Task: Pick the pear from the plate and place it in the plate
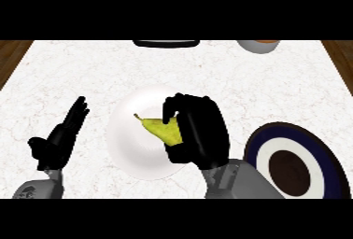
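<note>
Count. Plates, two: white plate [130, 142], dark ringed plate [293, 168]. One pear [165, 131]. Robot hands, two: left robot hand [59, 140], right robot hand [203, 130]. At far edge of desk [69, 70]: one black item [167, 43], one bowl-like item [260, 45], both cropped.

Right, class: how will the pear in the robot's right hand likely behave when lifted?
The pear looks rounded and tapered, so it may roll if released. Its smooth skin could slip within the right hand curled round it.
</note>
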